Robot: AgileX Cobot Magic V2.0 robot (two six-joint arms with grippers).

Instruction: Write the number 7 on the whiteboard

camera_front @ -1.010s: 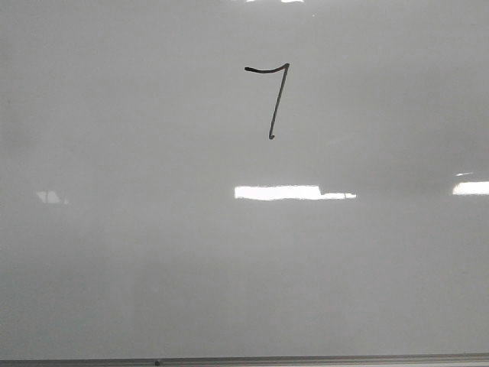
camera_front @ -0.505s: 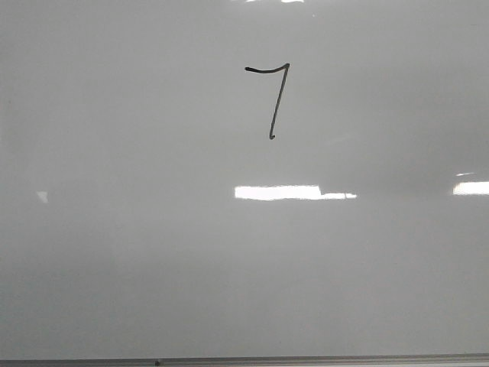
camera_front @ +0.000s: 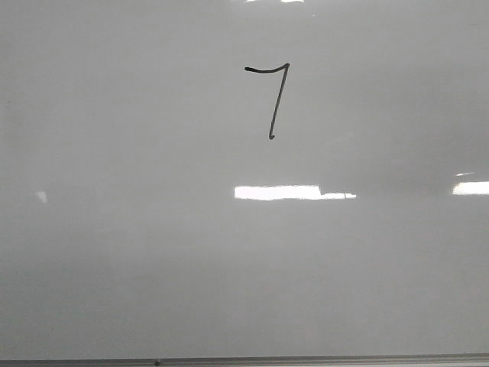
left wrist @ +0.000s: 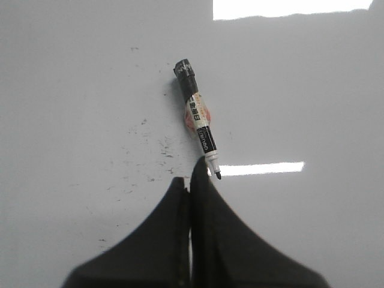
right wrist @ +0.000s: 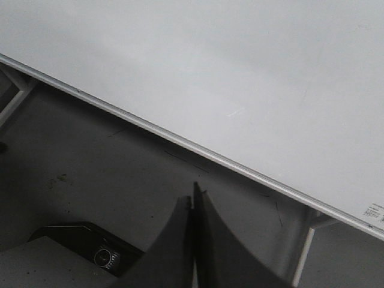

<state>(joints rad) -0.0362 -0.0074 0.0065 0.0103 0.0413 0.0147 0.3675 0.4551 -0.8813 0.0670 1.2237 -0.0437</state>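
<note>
The number 7 (camera_front: pixel 273 99) is drawn in thin black line on the upper middle of the whiteboard (camera_front: pixel 153 267) in the front view. Neither gripper shows there. In the left wrist view my left gripper (left wrist: pixel 191 180) is shut and empty over the whiteboard (left wrist: pixel 312 90). An uncapped black-and-white marker (left wrist: pixel 198 123) lies on the board, its tip right beside the fingertips. In the right wrist view my right gripper (right wrist: pixel 194 195) is shut and empty, off the whiteboard (right wrist: pixel 210 66) and past its metal edge (right wrist: pixel 180 142).
Small dark smudges (left wrist: pixel 150 144) dot the board beside the marker. Past the board's edge are dark floor (right wrist: pixel 90 168), a black device with a round dial (right wrist: pixel 105 258) and a white frame leg (right wrist: pixel 303 252). The board's bottom edge (camera_front: pixel 306 359) runs along the front view.
A pale reflection at the left of the board has shrunk. The 7 and the board have not changed.
</note>
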